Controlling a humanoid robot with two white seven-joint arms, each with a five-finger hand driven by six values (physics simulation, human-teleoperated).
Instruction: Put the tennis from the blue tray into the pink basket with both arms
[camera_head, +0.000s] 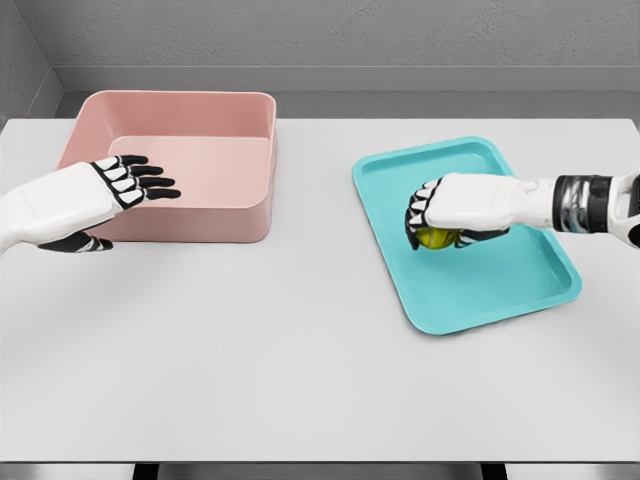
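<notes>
A small round yellow-green tennis ball sits inside the flat, shiny blue plastic tray, close to the tray's left side. The white right hand with black finger joints comes in from the right edge and lies right over the ball, with its fingers curled down around the ball and gripping it (only the bottom part of the ball peeks out under the palm). The ball is low in the tray, and you cannot tell if it is touching the tray floor or lifted a tiny bit. The tray lies tilted at an angle on the right half of the wide, pale grey counter. On the left half, near the back, stands the deep pink plastic basket with rounded corners, well apart from the tray. The white left hand reaches in from the left edge and floats over the basket's front left corner, with its fingers stretched out flat and holding nothing. So this hand covers a bit of the basket's left side, but most of the basket opening is in plain sight. The stretch of counter between the basket and the tray is bare grey.
</notes>
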